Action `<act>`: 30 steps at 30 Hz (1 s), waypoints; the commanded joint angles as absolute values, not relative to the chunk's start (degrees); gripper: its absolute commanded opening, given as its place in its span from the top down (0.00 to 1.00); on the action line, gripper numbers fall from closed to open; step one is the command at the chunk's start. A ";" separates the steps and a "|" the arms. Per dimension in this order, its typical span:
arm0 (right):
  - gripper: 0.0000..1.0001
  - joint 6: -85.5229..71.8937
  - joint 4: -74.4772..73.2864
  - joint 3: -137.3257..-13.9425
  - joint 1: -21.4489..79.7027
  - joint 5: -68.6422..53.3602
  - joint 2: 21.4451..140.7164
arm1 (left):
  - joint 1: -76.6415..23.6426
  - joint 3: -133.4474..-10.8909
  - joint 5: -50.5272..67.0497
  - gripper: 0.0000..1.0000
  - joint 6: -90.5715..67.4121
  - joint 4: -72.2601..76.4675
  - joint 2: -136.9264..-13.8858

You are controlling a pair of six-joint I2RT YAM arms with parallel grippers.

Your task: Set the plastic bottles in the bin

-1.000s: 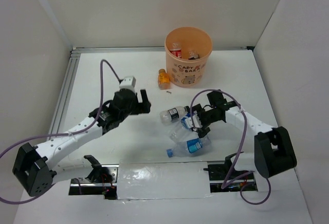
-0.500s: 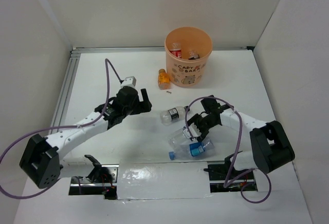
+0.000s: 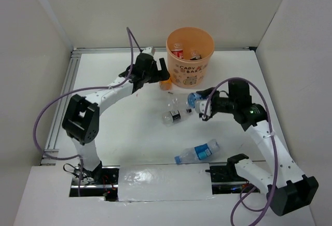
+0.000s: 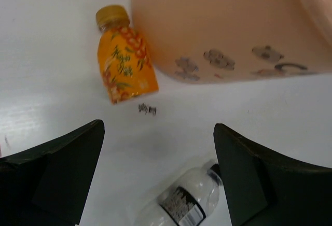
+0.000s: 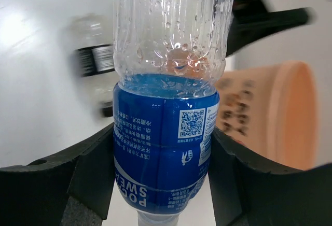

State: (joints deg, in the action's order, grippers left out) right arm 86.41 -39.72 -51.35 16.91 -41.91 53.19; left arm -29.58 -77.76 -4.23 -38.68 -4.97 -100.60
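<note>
Blue-labelled bottle [image 5: 166,138] clamped in the right gripper [image 3: 204,107], mid-table, near the orange bin [image 3: 189,75] with two bottles inside, black-labelled bottle [image 3: 174,116] lying alongside, second blue bottle [image 3: 199,151] nearer the front, left gripper [image 4: 158,127] spread wide above the stubby orange bottle [image 4: 124,68] beside the bin.

Small dark speck [image 4: 147,109] is seen on white table [image 3: 119,127]; alu. rail [image 3: 62,97] fixed along left edge, glossy sheet [image 3: 166,177] laid at near edge, encl. by white walls [image 3: 129,13].
</note>
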 commanded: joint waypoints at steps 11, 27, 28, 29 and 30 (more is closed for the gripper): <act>0.67 39.22 7.91 -85.93 9.76 -32.70 82.33 | -28.04 -86.31 -1.23 0.01 -34.89 -2.55 -112.85; 0.00 24.61 -8.09 -113.38 4.31 -44.73 108.02 | -26.98 -84.99 0.43 0.01 -34.37 0.53 -113.47; 0.00 24.09 -8.78 -112.77 3.78 -44.74 106.71 | -26.98 -85.60 0.44 0.01 -34.37 1.14 -113.99; 0.00 23.21 -9.57 -112.76 3.00 -44.74 106.00 | -26.98 -85.61 0.44 0.01 -34.89 1.14 -114.60; 0.00 22.68 -9.58 -112.07 2.47 -45.43 105.04 | -26.98 -86.21 0.44 0.01 -34.89 1.14 -114.61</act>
State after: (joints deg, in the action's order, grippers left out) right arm 26.15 -8.40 -110.28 3.79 -42.35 110.37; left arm -27.38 -84.29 -0.71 -35.94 -1.80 -113.38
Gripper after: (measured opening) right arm 0.999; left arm 0.990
